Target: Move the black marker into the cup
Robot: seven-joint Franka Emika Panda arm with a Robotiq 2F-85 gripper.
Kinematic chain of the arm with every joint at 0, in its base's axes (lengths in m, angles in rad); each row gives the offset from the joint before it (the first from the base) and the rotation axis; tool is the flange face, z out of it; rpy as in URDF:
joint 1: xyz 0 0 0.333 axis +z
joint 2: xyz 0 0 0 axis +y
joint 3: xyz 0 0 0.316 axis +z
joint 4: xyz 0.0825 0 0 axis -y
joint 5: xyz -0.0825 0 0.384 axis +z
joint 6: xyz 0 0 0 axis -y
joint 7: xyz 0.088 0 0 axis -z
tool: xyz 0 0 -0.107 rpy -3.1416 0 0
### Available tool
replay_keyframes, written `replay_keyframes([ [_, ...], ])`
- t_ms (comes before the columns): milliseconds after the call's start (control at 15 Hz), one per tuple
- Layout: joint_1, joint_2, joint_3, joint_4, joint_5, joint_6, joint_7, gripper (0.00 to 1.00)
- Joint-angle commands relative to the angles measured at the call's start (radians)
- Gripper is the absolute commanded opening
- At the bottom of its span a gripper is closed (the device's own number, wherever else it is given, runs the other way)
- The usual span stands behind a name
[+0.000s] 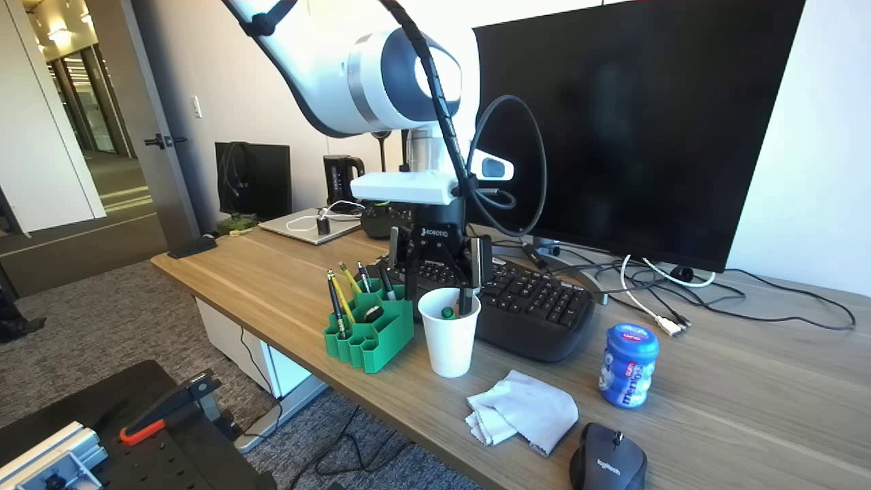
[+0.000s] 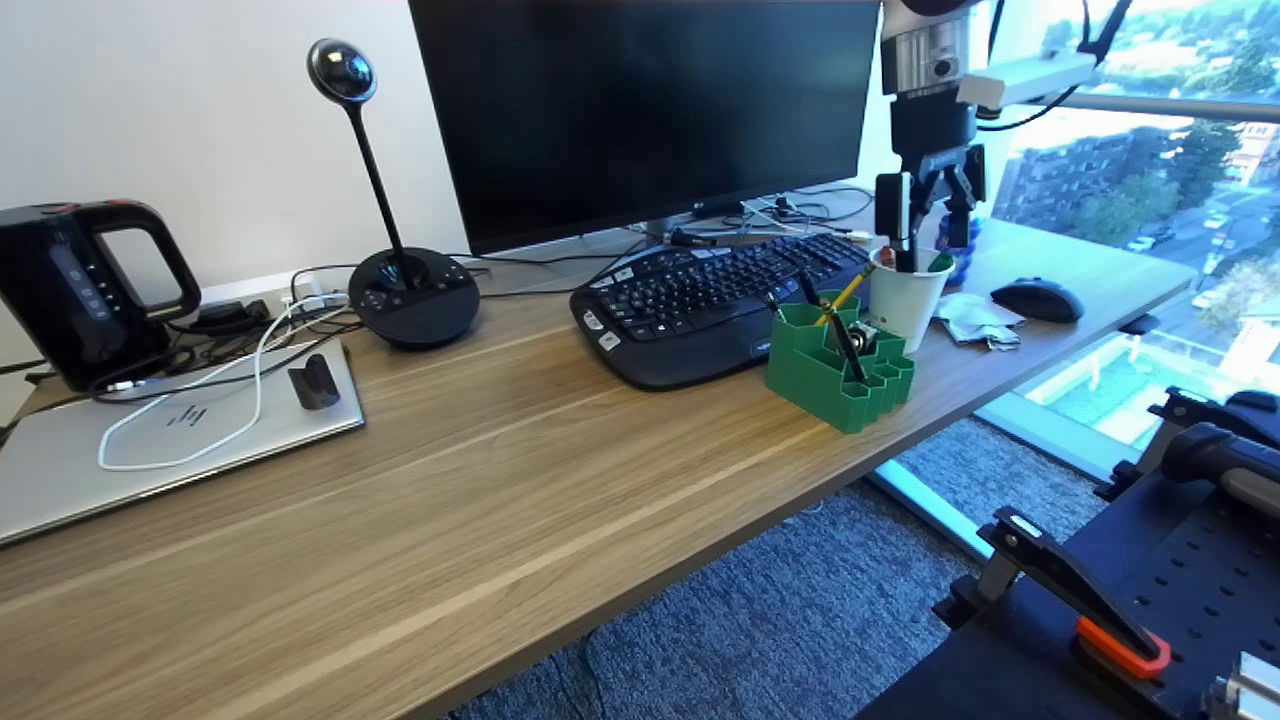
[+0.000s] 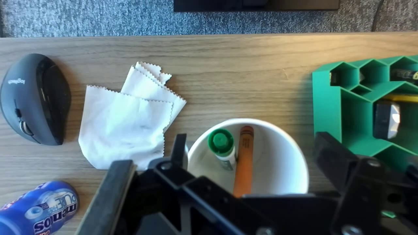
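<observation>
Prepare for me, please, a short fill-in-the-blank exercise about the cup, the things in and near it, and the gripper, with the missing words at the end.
1. The top of the marker in the cup is ____ in colour.
2. The stick beside that marker is mostly ____ in colour.
3. The cloth lies between the cup and the computer ____.
4. The gripper is not shut but ____.

Missing words: green; orange; mouse; open.
</observation>
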Motion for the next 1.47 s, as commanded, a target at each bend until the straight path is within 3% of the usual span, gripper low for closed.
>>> replay_keyframes([
  [0, -0.006, -0.006, 0.002, 0.004, 0.008, -0.021, -0.005, 0.93],
  [333, -0.006, -0.005, 0.002, 0.002, 0.006, -0.019, -0.005, 0.74],
  [400, -0.005, -0.005, 0.002, 0.001, 0.005, -0.018, -0.005, 0.58],
  [867, -0.006, -0.004, 0.002, 0.005, 0.007, -0.02, -0.005, 0.12],
  [1133, -0.006, -0.004, 0.003, 0.005, 0.008, -0.021, -0.006, 0.0],
  [1200, -0.006, -0.004, 0.003, 0.006, 0.008, -0.021, -0.006, 0.05],
  [1400, -0.007, -0.004, 0.003, 0.008, 0.009, -0.021, -0.006, 0.07],
])
